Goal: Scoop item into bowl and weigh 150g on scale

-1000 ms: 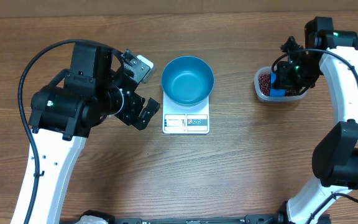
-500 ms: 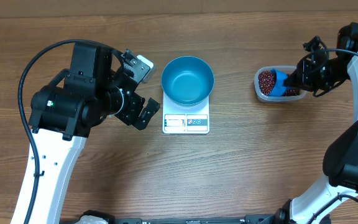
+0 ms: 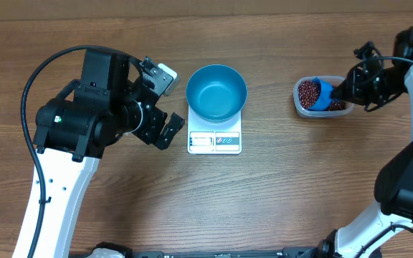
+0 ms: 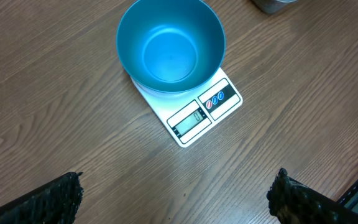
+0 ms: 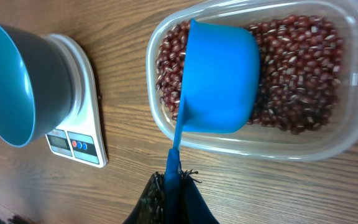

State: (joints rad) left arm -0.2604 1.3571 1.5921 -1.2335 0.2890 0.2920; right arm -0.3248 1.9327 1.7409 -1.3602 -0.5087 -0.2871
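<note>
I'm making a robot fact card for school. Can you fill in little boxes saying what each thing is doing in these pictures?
bowl: blue, empty, sitting on the scale
scale: white, display and buttons not covered by the bowl
beans: red-brown, in the clear tub, none in the bowl
scoop: blue, inside the tub on the beans, its outside facing the right wrist camera
right gripper: jaws shut on the scoop's handle
left gripper: jaws wide open, holding nothing, beside the scale
</note>
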